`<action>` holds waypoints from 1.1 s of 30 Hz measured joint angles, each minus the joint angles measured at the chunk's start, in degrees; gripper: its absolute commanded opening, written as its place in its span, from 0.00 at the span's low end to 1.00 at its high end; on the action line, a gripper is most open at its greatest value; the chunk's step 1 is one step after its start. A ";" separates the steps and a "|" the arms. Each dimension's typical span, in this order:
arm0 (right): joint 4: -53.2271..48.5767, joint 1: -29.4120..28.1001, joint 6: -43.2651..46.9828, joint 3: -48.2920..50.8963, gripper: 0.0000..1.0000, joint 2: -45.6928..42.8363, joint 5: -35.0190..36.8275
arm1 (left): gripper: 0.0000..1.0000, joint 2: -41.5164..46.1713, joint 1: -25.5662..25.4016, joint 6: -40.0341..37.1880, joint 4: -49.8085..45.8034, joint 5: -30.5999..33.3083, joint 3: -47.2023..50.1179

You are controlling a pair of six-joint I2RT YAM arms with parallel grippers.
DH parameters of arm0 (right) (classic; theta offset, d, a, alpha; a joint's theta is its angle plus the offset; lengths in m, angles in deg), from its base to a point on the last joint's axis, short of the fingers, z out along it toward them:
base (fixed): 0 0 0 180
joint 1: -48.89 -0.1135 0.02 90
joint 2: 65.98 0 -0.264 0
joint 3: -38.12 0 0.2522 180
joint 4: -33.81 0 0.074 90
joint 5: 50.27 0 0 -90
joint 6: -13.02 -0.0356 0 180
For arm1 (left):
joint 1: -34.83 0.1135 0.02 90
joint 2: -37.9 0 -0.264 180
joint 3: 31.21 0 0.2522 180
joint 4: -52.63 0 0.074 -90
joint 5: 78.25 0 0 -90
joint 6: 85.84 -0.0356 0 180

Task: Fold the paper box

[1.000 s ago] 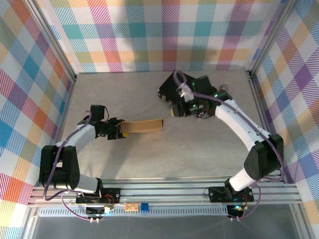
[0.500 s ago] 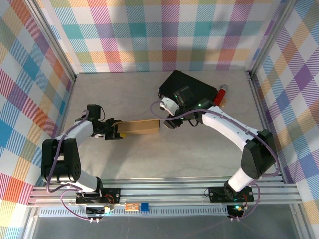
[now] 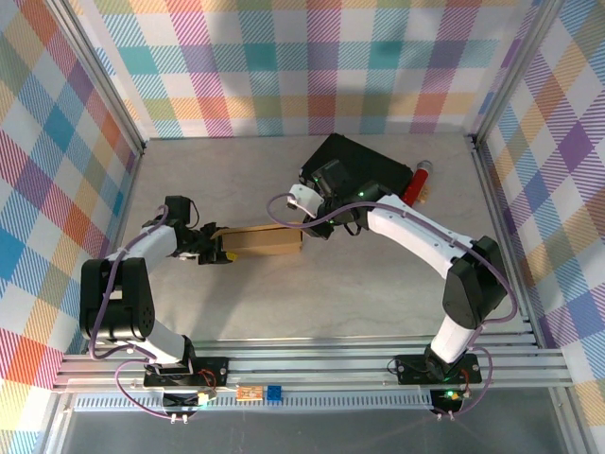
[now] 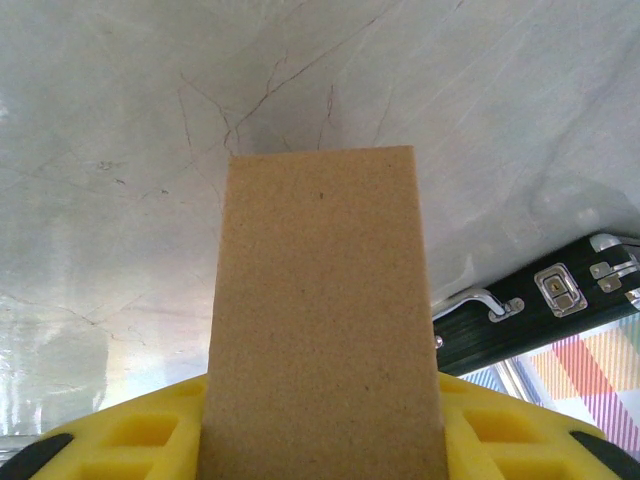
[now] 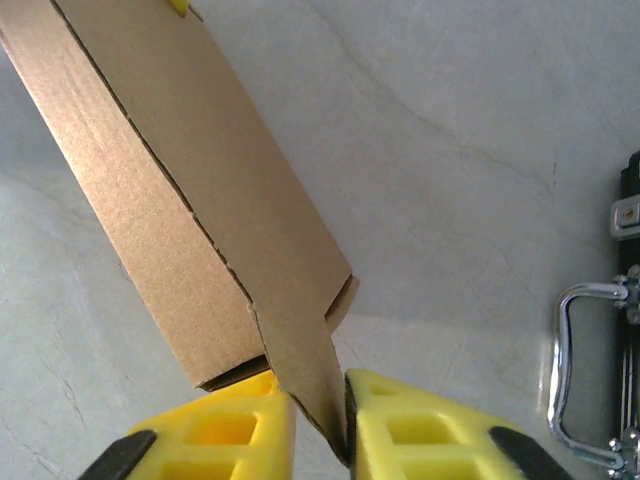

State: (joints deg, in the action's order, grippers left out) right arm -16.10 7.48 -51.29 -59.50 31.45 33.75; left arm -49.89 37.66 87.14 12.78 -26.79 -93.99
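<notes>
**While the box (image 3: 265,241) is braced**

While the left claw (image 3: 217,248) clamps 1 end, steadying it at the middle of the tabletop (image 3: 331,293), the right claw (image 5: 318,400) is closing on the far end's flap (image 5: 305,365), probably to tuck it in.

A pale marbled table (image 3: 284,293) carries a black case (image 3: 373,159) at the back, a red cylinder (image 3: 419,179) just beside it.
</notes>
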 measured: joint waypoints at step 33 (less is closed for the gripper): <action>-3.37 -3.23 -41.59 -6.97 0.00 4.74 9.07 | 0.02 -1.31 0.37 3.82 2.84 -0.37 0.11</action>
State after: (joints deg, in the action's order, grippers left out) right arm -19.46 4.24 -92.88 -66.47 36.20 42.82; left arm -51.20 38.03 90.97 15.62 -27.16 -93.88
